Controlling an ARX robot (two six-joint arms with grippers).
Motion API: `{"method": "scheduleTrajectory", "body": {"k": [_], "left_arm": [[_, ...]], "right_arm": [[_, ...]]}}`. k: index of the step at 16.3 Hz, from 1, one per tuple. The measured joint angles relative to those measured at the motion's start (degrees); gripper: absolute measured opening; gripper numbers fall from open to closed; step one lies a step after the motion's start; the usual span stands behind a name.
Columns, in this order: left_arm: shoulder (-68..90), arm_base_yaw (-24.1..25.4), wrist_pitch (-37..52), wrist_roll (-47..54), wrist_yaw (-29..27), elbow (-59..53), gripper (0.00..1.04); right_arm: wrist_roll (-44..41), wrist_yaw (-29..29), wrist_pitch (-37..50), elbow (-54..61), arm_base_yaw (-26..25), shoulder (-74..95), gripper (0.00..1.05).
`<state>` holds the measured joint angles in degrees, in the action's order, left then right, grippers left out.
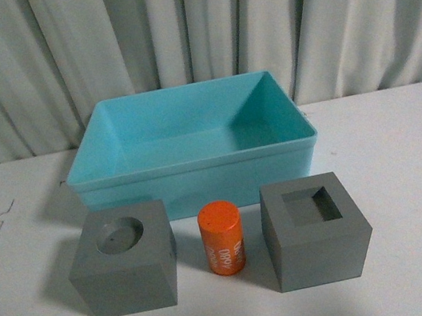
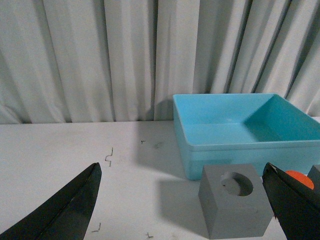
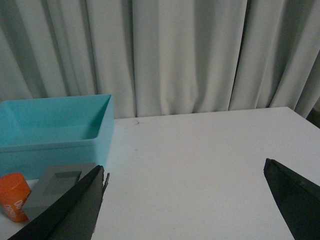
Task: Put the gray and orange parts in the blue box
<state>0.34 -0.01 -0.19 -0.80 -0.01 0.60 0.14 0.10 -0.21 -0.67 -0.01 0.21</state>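
Left gripper and right gripper gape wide and empty, only their finger ends in frame. Blue box stands beyond both. Round-recess cube sits ahead of the left gripper. One right finger partly hides the square-recess cube, and the frame edge crops the orange cylinder.

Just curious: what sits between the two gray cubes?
A small orange cylinder, upright, touching neither the round-hollow cube nor the square-hollow cube. The front view shows it best.
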Motion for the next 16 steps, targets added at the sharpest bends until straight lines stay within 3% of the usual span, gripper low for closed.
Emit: {"method": "scheduleTrajectory", "body": {"k": [16], "left_arm": [[0.0,0.0,0.0,0.0,0.0,0.0,0.98]], "right_arm": [[0.0,0.0,0.0,0.0,0.0,0.0,0.98]]}}
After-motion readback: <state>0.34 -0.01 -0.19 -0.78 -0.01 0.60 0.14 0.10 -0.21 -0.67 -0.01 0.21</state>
